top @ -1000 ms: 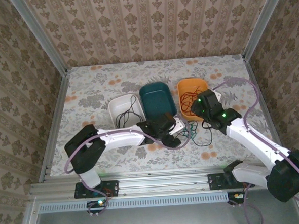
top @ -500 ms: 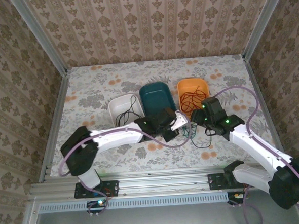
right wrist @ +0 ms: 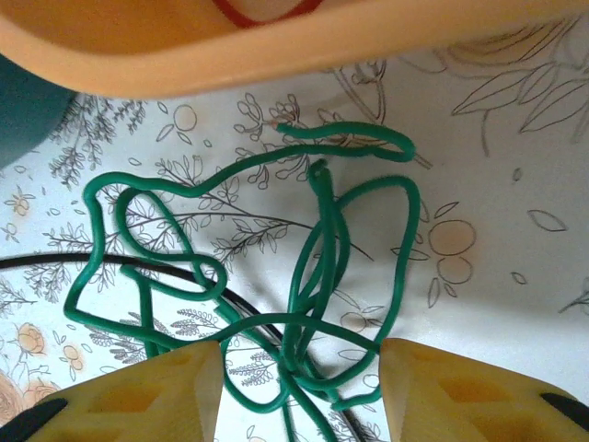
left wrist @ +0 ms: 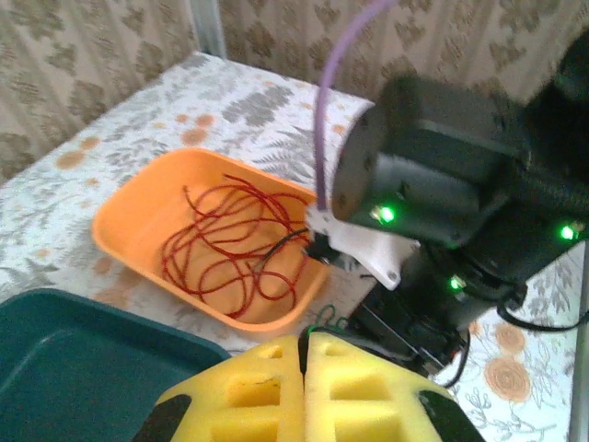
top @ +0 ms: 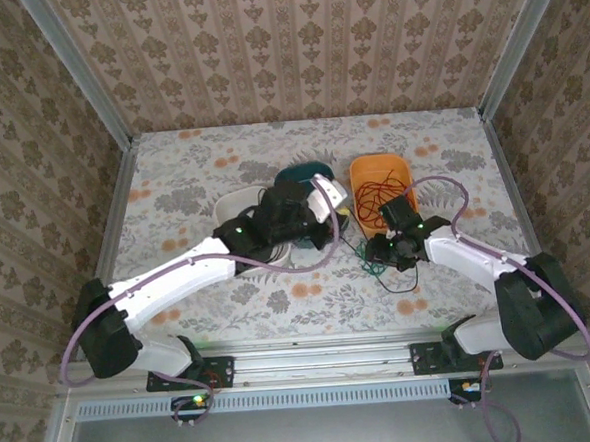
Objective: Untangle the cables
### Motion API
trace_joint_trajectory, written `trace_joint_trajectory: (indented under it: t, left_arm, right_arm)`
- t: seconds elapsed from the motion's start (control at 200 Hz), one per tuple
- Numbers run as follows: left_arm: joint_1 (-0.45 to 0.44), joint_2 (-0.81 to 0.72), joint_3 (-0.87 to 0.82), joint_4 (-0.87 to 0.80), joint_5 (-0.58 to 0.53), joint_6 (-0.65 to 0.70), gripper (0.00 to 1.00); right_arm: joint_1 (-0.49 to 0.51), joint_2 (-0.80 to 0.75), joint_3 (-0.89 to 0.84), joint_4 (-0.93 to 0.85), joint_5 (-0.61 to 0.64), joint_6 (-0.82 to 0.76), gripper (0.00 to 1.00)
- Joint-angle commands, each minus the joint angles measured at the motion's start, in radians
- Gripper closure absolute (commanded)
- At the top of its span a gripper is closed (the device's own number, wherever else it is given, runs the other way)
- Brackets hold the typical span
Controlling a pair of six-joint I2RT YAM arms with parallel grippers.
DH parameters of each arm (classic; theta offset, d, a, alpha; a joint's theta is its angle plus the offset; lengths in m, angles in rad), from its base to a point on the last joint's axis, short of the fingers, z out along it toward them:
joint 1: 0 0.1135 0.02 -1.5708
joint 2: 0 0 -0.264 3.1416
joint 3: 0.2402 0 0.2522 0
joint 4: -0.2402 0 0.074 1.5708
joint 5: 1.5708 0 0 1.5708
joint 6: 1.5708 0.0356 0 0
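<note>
My left gripper (top: 332, 211) (left wrist: 304, 348) hangs above the gap between the teal bin and the orange bin. Its yellow pads are shut on a thin dark cable that runs taut down to the tangle. The green cable (top: 376, 259) (right wrist: 313, 230) lies looped on the table with a black cable (right wrist: 55, 264) (top: 404, 284) passing under it. My right gripper (top: 377, 251) (right wrist: 294, 396) is low over this tangle, open, with green strands lying between its fingers. A red cable (top: 379, 198) (left wrist: 230, 249) sits coiled in the orange bin.
The orange bin (top: 377, 166) (left wrist: 120, 230), the teal bin (top: 297, 171) (left wrist: 55, 341) and a white bin (top: 236, 200) stand in a row mid-table; my left arm crosses over the white one. Lilac hoses arc from both arms. Patterned walls close three sides.
My left gripper shut beside the tangle, then rose and swung back towards the teal bin, drawing a strand with it. The right gripper dropped down-left onto the green tangle.
</note>
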Motion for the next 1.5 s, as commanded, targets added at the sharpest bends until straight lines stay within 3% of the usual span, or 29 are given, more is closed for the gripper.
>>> trace_joint_trajectory:
  t: [0.0,0.335,0.58,0.835,1.025,1.495]
  left_arm:
    - [0.046,-0.107,0.043,0.091,-0.015,-0.064,1.0]
    - [0.197,-0.333,0.138,0.112,0.017,-0.079,1.0]
    - [0.273,-0.348,0.348,0.052,-0.024,-0.065,1.0]
    - [0.31,-0.314,0.458,-0.018,-0.2,0.0,1.0]
    - [0.386,-0.286,0.458,-0.075,-0.323,0.033,1.0]
    - [0.536,-0.25,0.538,-0.005,-0.163,-0.065,1.0]
  right_arm:
    - [-0.006,0.049,0.007,-0.06,0.016,-0.031,0.51]
    - [-0.048,0.034,-0.043,-0.089,0.086,0.011,0.52]
    - [-0.06,0.026,-0.061,-0.073,0.074,0.012,0.52]
    - [-0.064,-0.034,-0.079,-0.069,0.062,0.009,0.53]
    - [-0.064,-0.058,-0.078,-0.044,0.03,-0.006,0.53]
    - [-0.065,-0.054,-0.077,-0.036,0.026,-0.003,0.54]
